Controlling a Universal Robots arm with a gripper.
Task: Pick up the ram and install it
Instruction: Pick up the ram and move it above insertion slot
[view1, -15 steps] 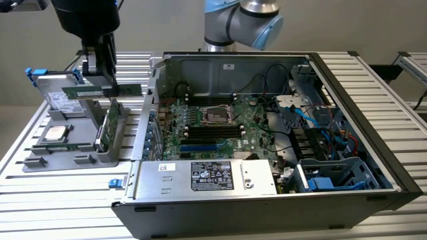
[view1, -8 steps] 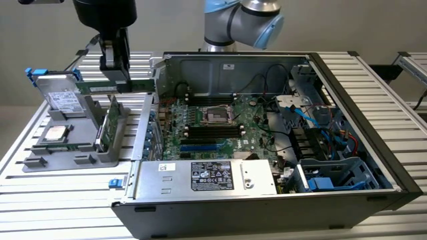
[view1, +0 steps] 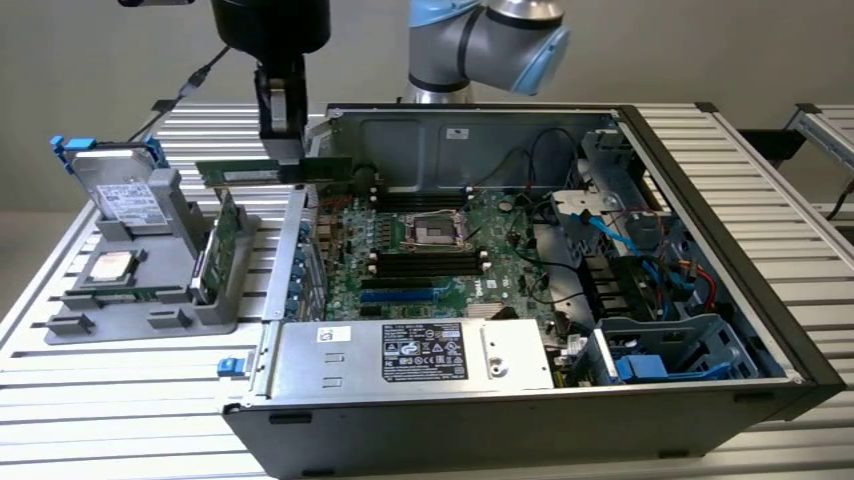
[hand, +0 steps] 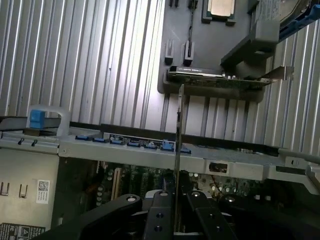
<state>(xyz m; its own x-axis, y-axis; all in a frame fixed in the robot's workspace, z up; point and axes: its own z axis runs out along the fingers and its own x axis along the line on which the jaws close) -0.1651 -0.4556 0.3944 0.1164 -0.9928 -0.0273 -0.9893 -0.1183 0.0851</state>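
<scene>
Black pincer (hand: 177, 200) tight on thin green ram (hand: 180, 130), edge-on over grey sheet-metal case (hand: 240, 155) rim.

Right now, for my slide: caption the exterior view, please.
Gripper holds the ram level above the open computer case's edge.

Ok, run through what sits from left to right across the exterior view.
Hard drive in its blue-handled caddy → ram, held in the gripper → processor socket → drive cage with blue tabs.
</scene>
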